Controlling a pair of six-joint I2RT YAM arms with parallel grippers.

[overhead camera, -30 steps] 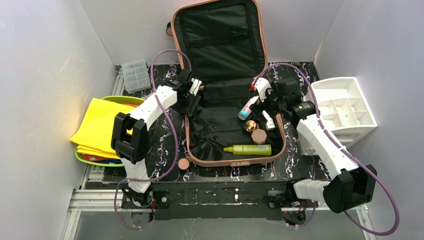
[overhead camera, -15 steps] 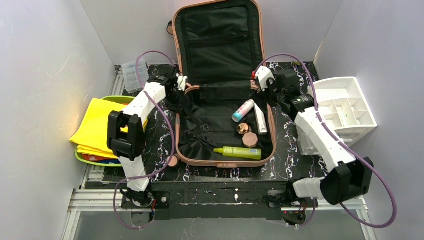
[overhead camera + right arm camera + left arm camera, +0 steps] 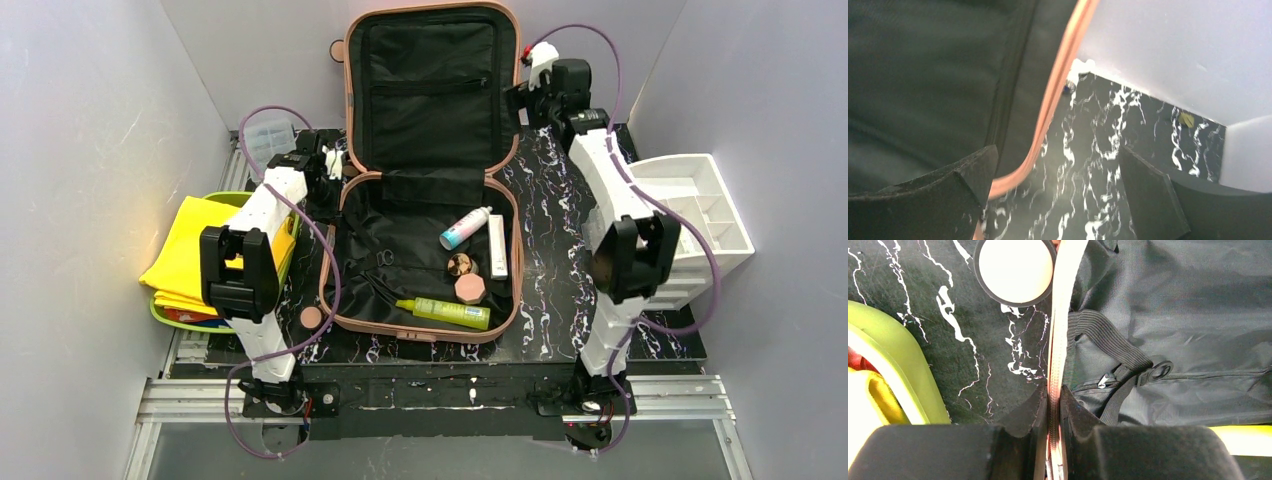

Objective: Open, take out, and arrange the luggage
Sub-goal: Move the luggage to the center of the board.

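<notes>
Luggage (image 3: 400,250) open on table (image 3: 560,290), lid (image 3: 430,90) upright. Left end effector (image 3: 1054,395) clamped on its left rim (image 3: 1058,340); right end effector (image 3: 1058,170) spread wide, empty, beside its lid. Risk: rim slips free; unheld lid drops

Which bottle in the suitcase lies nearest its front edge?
The yellow-green bottle, lying crosswise at the front. The white, teal-capped bottle lies farther back.

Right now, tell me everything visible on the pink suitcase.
The luggage is a salmon-pink hard shell with black fabric lining, lying open on the marble-patterned table: lid raised at the back, zip pocket across it, base flat with toiletries inside. The left gripper is shut on the base's left rim; the right gripper is open at the lid's right edge.
</notes>
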